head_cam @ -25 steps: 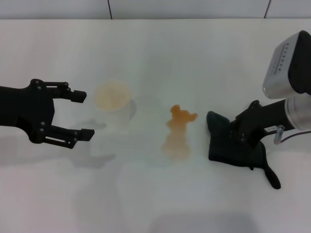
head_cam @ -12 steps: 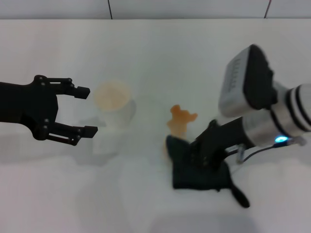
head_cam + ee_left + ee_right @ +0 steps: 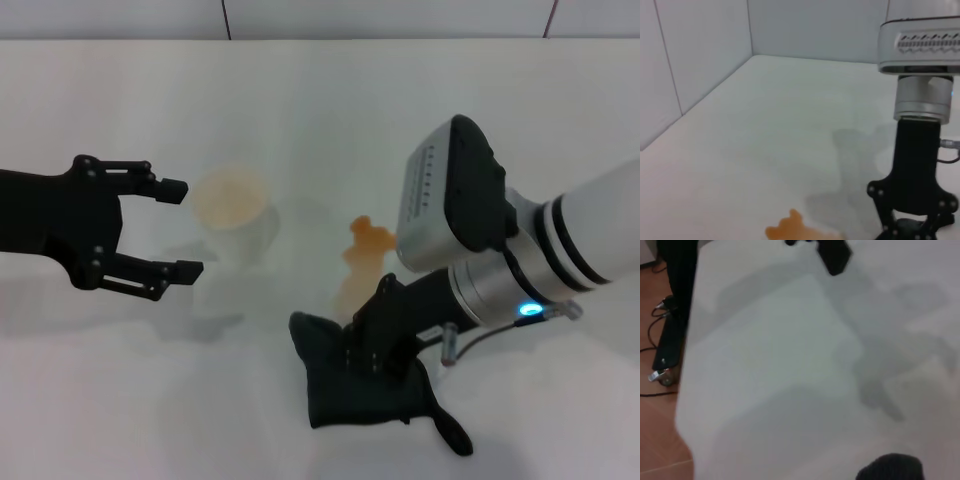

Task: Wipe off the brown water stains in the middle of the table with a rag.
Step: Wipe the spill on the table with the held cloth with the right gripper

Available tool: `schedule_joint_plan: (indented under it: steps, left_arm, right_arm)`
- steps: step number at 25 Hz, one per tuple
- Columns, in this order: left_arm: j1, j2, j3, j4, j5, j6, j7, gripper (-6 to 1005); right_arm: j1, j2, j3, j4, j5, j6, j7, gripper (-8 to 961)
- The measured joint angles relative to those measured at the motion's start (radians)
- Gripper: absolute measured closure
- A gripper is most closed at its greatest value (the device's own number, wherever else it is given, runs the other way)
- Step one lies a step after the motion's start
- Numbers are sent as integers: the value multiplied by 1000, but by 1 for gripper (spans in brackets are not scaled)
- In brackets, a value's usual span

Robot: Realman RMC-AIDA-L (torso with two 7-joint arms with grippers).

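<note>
Beside the brown water stains (image 3: 364, 262), right gripper (image 3: 372, 335) presses rag (image 3: 355, 385).

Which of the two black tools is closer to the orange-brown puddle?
The right one. The right tool presses the near-black cloth rag onto the white table right at the thin orange-brown puddle's near edge; the left tool hovers open to the left of the clear plastic cup.

A clear plastic cup with an orange-tinted rim (image 3: 232, 222) stood upright on the worktop, left of centre in the head view, casting a soft grey shadow toward the near edge. Behind the surface ran a wall of pale grey panels (image 3: 805, 27) split by thin dark seams. In the right wrist view, a wooden-brown floor (image 3: 657, 390) showed past the edge, with black cables (image 3: 662, 325) lying on it.
</note>
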Motion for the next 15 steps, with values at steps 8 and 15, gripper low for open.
schedule_joint_plan:
  steps: [8, 15]
  left_arm:
    - [-3, -12, 0, -7, 1, -12, 1, 110]
    - [2, -22, -2, -8, 1, -16, 1, 110]
  right_arm:
    - [109, -1, 8, 125, -6, 33, 15, 869]
    - [160, -9, 63, 213, -19, 82, 15, 869]
